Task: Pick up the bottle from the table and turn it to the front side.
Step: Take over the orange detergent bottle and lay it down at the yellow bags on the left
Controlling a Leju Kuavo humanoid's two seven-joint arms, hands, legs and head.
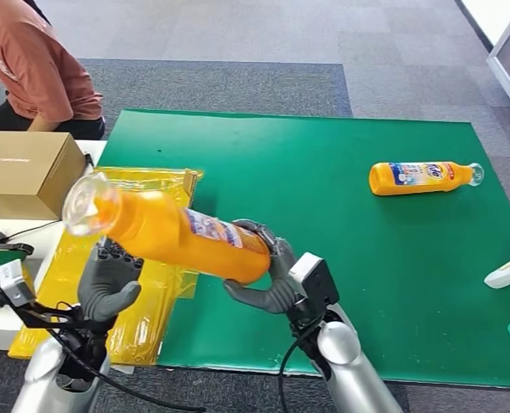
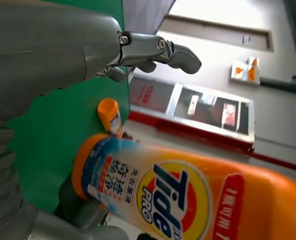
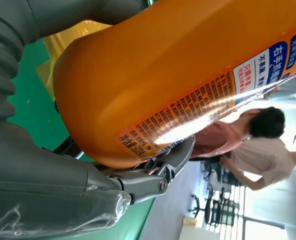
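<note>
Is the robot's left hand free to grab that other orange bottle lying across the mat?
Probably not: the other bottle lies far right, beyond the right hand, and the left hand is under the held bottle.

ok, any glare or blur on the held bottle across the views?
Right wrist view: bright glare streak across the held bottle label, windows behind blown out. Left wrist view: its Tide label reads sharp, cap end soft. Head view: evenly lit, clear cap slightly smeared.

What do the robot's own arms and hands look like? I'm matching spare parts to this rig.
Both arms are smooth silver tubes, the left arm and the right arm, each trailed by black cables. The left hand and right hand are matte grey with darker fingers; wrist views show a ribbed grey cover and metal finger links with screws. A black box with a silver face sits at the right wrist.
</note>
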